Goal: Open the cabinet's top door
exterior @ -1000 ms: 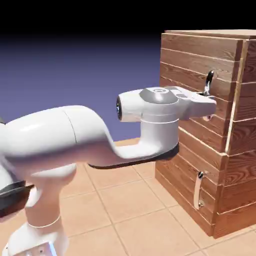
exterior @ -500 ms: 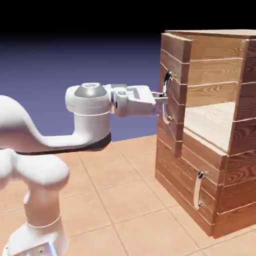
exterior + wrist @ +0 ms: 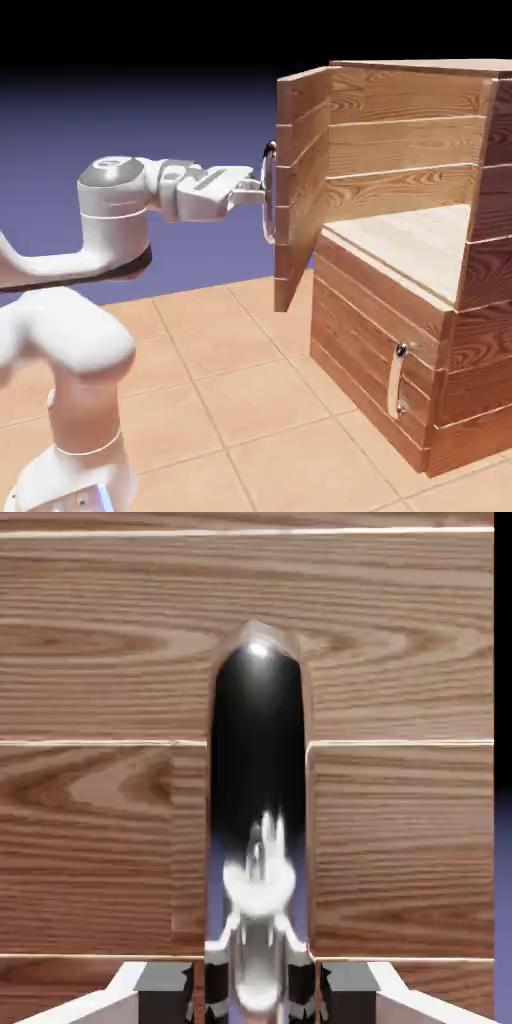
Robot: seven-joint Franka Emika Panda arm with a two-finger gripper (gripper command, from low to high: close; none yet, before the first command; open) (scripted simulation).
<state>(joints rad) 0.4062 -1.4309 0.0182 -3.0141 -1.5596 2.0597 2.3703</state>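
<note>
in the exterior view, the floor is made of flat, light orange-brown tiles with thin lines between them. the big wooden cabinet stands up straight on it, between 4 and 5 o'clock. the white robot foot is near 7 o'clock, but its bottom is cut off, so i can't see it touch the floor.

Partly beyond the exterior view's left edge, the arm; beyond its right, the cabinet.
</note>
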